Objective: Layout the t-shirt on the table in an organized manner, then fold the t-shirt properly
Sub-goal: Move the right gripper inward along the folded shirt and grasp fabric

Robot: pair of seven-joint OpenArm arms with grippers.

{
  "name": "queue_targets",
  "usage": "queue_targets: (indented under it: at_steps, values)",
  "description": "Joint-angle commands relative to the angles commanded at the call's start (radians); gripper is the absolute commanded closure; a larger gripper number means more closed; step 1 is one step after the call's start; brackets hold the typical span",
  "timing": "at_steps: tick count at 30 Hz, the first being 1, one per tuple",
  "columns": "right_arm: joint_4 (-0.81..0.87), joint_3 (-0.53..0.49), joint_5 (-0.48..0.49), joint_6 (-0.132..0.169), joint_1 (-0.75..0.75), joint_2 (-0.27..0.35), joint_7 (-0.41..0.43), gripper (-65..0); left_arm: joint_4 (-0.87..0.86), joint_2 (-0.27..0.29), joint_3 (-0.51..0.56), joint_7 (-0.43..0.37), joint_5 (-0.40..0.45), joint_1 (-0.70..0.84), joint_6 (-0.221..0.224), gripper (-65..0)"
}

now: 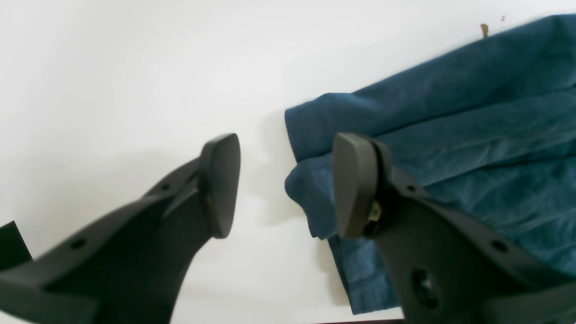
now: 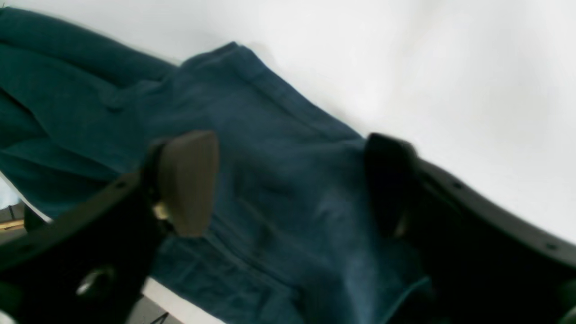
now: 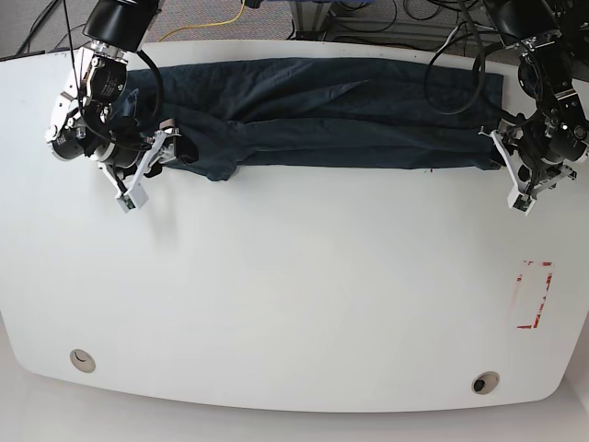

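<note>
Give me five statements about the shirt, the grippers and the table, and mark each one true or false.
1. The t-shirt lies as a long band along the table's far edge. True.
2. The left gripper is clamped on the cloth. False: its jaws stand apart, holding nothing.
3. The right gripper is open over the fabric. True.
4. A red tape mark is on the table. True.
5. The shirt covers the red mark. False: they lie well apart.

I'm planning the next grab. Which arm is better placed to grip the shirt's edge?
The right. The right gripper hangs open directly over the t-shirt, with fabric between its fingers. The left gripper is open too, but mostly over the bare table beside the shirt's end.
</note>
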Motion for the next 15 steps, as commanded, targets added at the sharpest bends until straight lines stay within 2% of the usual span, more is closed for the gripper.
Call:
queue_targets:
  at_steps: [3,6,15]
  values:
    - [-0.002,-0.002,-0.002,0.000,0.015,-0.002,0.000,-60.1,0.000,0.000,0.000,0.000,0.000,0.000,0.000,-31.3]
    - [-0.005,-0.008,-0.003,0.000,0.025,-0.003,0.000,-59.8,0.000,0.000,0.002,0.000,0.000,0.000,0.000,-31.3]
    - [-0.005,-0.126,-0.003,0.000,0.051,-0.005,0.038,-59.6,0.000,0.000,0.046,0.000,0.000,0.000,0.000,-31.3]
